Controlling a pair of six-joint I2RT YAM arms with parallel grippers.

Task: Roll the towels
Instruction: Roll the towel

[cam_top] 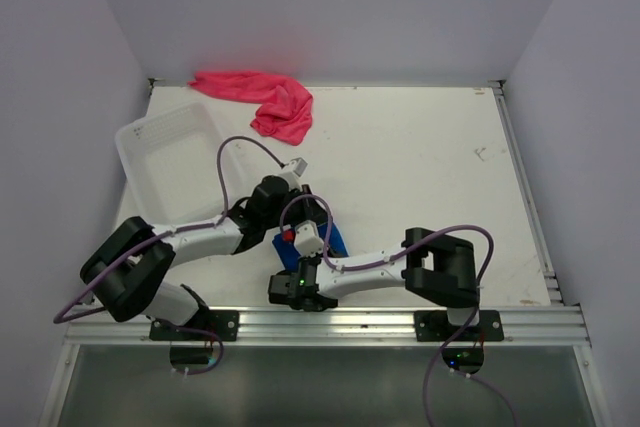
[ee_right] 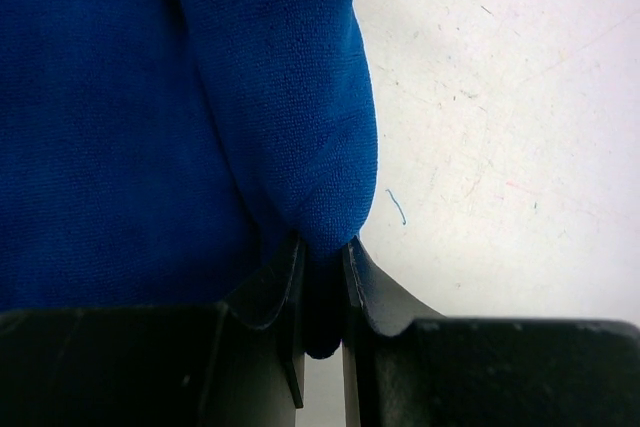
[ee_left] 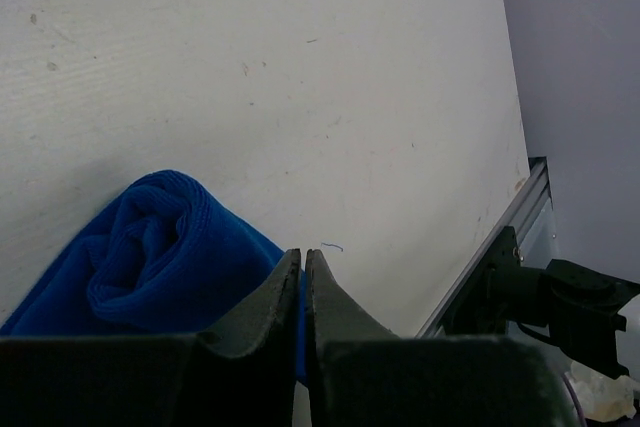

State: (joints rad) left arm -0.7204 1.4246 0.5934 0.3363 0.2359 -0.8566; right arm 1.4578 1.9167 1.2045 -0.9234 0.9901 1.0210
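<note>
Right pincer (ee_right: pixel 322 249), mine, nips the blue towel (ee_right: pixel 150 97) by the bench (cam_top: pixel 430 177) near edge; pink towel (cam_top: pixel 265 102) lies at the far edge, basket (cam_top: pixel 135 137) at the left edge.

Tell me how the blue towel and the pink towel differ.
The blue towel lies toward the near side of the table; the pink towel lies at its far edge. The blue towel is partly rolled; the pink towel is loosely crumpled. The right gripper pinches the blue towel; nothing touches the pink towel. Both are plain cloth.
</note>
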